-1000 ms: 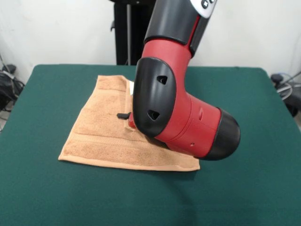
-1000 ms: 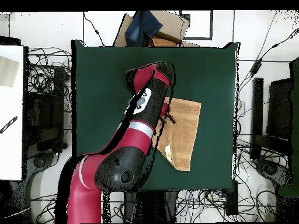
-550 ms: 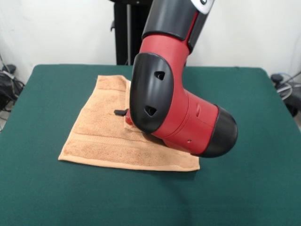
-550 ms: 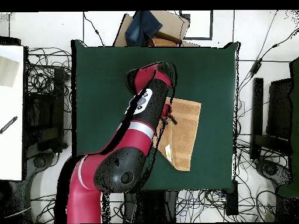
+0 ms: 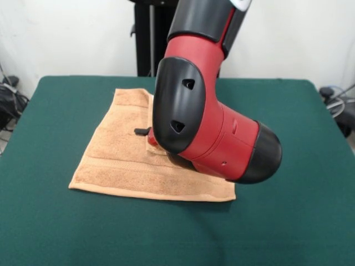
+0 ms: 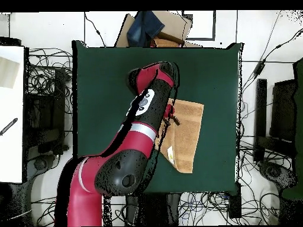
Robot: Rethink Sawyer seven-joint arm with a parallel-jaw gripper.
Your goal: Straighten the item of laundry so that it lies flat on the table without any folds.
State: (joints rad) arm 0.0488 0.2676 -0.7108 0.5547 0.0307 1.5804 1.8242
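The towel [image 5: 125, 160] lies on the left half of the green table [image 5: 288, 221] in the front view, its near edge toward the camera and a fold apparently running along its right side under the arm [image 5: 205, 127]. The gripper [image 5: 145, 133] sits low over the towel's middle, at or just above the cloth; only a small black tip shows past the arm's bulk, but the jaws are open. In the overhead view the towel's long axis runs near to far, and the gripper [image 6: 172, 116] meets its arm-side edge, probably where the folded layer needs drawing out
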